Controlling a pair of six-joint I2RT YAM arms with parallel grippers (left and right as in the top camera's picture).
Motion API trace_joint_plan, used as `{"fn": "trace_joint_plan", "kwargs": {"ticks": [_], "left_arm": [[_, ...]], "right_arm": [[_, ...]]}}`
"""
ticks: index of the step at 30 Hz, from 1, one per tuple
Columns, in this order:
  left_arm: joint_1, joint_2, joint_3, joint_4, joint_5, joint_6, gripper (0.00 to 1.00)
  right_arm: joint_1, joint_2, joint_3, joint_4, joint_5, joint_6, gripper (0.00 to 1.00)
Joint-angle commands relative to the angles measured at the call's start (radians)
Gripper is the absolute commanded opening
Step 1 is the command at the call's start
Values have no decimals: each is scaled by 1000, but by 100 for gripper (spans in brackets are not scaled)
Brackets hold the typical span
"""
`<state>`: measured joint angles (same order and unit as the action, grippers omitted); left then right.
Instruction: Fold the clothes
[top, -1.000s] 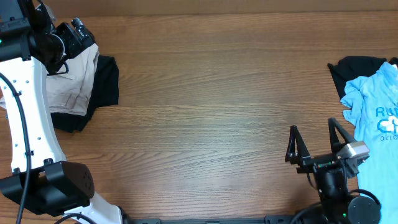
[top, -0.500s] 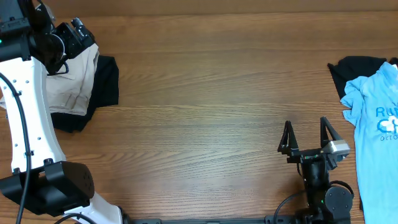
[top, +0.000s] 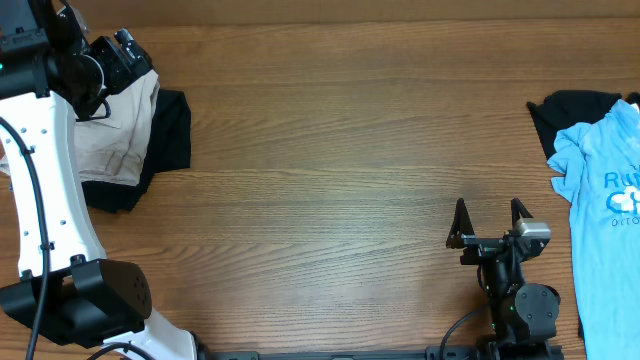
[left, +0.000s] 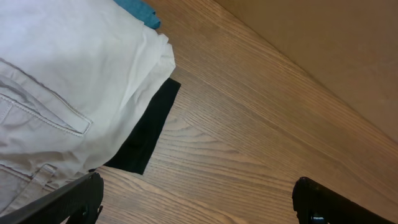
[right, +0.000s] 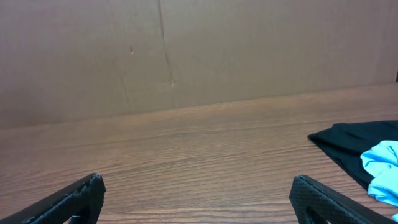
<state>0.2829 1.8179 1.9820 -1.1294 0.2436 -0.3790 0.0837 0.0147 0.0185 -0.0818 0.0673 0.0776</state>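
The pale beige shorts (top: 115, 135) lie folded in a stack at the table's far left, on top of a black garment (top: 170, 130). The left wrist view shows the shorts (left: 56, 81) with a pocket seam, the black garment (left: 146, 134) under them. My left gripper (top: 125, 55) hangs over the stack's far edge; its fingers (left: 199, 202) are wide open and empty. My right gripper (top: 490, 225) is open and empty near the front right, over bare wood (right: 199, 196).
A light blue T-shirt with mostly darker blue lettering (top: 605, 215) lies at the right edge on another black garment (top: 560, 110), both also in the right wrist view (right: 373, 162). A cardboard wall (right: 186, 50) backs the table. A blue scrap (left: 140, 9) peeks from behind the shorts.
My right gripper has drawn back toward the front edge and shifted left, away from the blue T-shirt. The left arm and the stack have not moved.
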Motion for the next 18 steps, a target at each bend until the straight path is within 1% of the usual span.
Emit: {"fn": "trace_joint_plan", "kwargs": {"ticks": [1, 15, 18], "left_arm": [[-2, 5, -4, 4, 4, -3, 100], [-2, 6, -5, 3, 5, -3, 100], [6, -33, -7, 3, 0, -3, 100]], "right_arm": [[-6, -12, -11, 5, 10, -6, 100], [-6, -12, -11, 5, 10, -6, 100], [-6, -12, -11, 5, 10, -6, 100]]}}
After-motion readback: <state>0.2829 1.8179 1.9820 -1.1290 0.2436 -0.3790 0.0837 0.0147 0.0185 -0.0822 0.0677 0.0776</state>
